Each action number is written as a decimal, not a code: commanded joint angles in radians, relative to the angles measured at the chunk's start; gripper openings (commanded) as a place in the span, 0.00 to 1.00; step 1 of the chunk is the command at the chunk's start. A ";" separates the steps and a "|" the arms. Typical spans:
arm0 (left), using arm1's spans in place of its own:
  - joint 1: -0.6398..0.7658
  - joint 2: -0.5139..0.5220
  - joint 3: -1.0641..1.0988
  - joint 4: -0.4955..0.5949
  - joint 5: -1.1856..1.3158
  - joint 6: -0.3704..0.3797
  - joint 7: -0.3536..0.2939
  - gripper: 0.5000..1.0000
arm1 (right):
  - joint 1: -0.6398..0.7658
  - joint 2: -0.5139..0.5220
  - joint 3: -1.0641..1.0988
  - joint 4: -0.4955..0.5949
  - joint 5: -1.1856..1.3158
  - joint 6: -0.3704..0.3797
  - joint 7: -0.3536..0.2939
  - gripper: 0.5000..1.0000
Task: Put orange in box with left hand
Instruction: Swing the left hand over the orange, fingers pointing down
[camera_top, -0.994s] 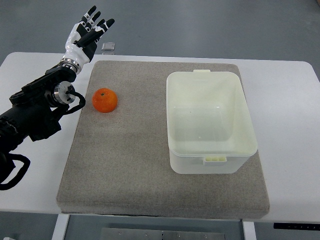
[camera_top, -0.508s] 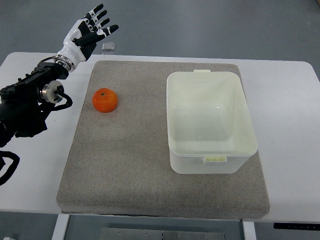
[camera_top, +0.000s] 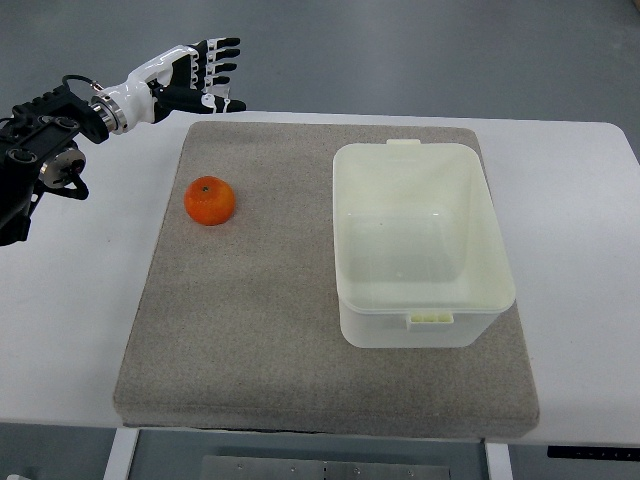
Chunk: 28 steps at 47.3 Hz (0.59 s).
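An orange (camera_top: 210, 200) lies on the left part of a grey mat (camera_top: 260, 330). To its right on the mat stands an empty cream plastic box (camera_top: 420, 244) with no lid. My left hand (camera_top: 205, 72) hovers above the table's far edge, up and behind the orange, fingers spread and pointing right, holding nothing. Its black arm (camera_top: 40, 150) enters from the upper left edge. The right arm does not show.
The mat lies on a white table (camera_top: 70, 300). A small clear object (camera_top: 218, 96) sits at the table's far edge, just beneath the left hand's fingers. Grey floor lies beyond the table.
The left arm has pulled back toward the upper left and swung, so the hand now points right instead of up. The orange and box have not moved.
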 joint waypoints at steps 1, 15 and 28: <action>-0.029 0.037 0.043 -0.043 0.076 -0.032 -0.001 0.98 | 0.000 0.000 0.000 0.000 0.000 0.000 0.000 0.85; -0.135 0.170 0.112 -0.274 0.502 -0.040 -0.018 0.98 | 0.000 0.000 0.000 0.000 0.000 0.000 0.000 0.85; -0.166 0.172 0.115 -0.312 0.907 -0.037 -0.143 0.98 | 0.000 0.000 0.000 0.000 0.000 0.000 0.000 0.85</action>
